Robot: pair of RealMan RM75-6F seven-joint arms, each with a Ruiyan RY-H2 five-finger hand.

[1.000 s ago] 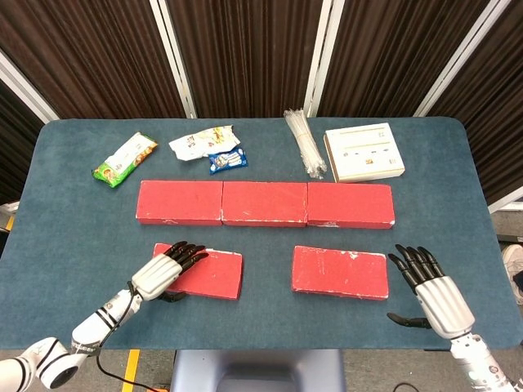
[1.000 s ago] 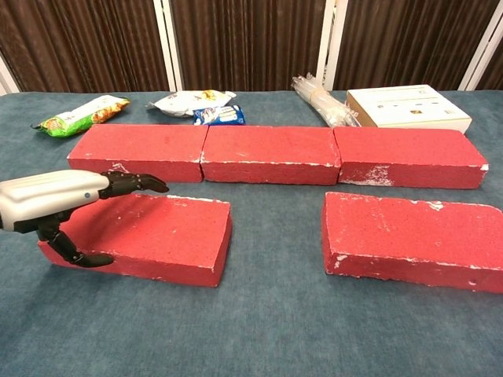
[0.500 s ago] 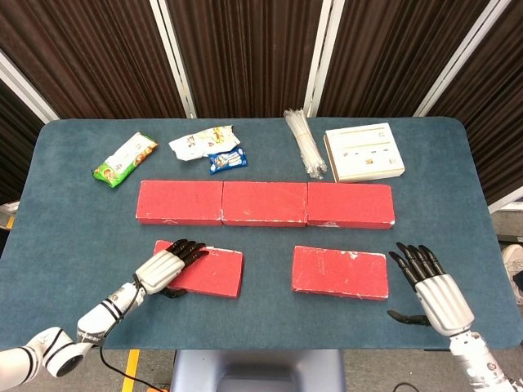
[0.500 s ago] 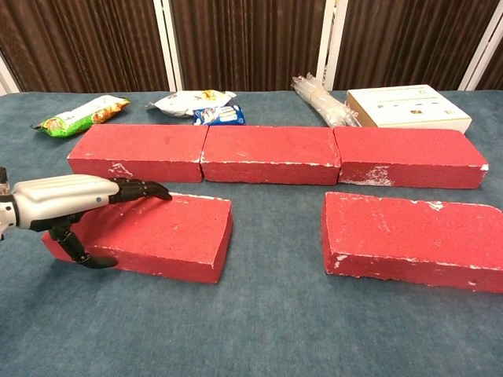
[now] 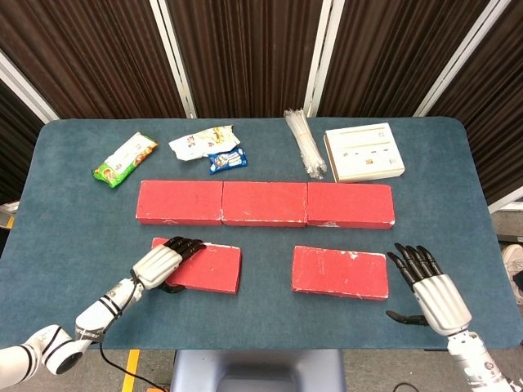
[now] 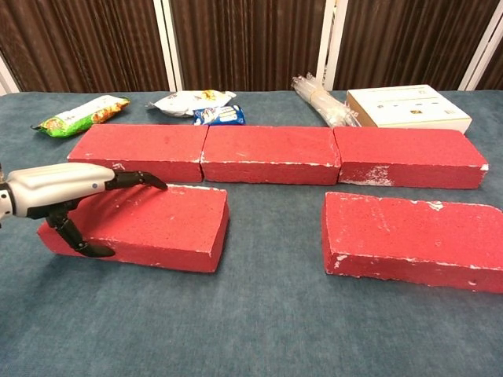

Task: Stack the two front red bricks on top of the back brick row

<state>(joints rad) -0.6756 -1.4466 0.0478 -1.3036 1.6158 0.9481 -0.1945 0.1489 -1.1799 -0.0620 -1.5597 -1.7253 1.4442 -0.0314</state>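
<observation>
The left hand [image 5: 163, 264] sits on the left end of the front left brick [image 5: 204, 267], fingers hooked over the far long edge and thumb hooked against the near side — it grips that end, and in the chest view the brick [image 6: 149, 226] lies on the desk, angled a little. The right hand [image 5: 429, 286] hovers beside the right end of the front right brick [image 5: 340, 272], fingers spread and straight, thumb out, holding nothing and touching nothing. That brick lies flat near the desk's front edge, right of centre. Behind both, the back brick row [image 5: 265, 203] runs across the middle of the desk, end to end, nothing on top of it. Along the far edge: a green snack packet [image 5: 124, 160] toward the left corner, a white packet [image 5: 201, 142] and a small blue packet [image 5: 226, 161], a bundle of clear straws [image 5: 304, 141], and a white box [image 5: 364, 152] toward the right. The desk [image 5: 73, 220] wears blue cloth; dark curtains [image 5: 245, 49] with pale posts hang behind.
</observation>
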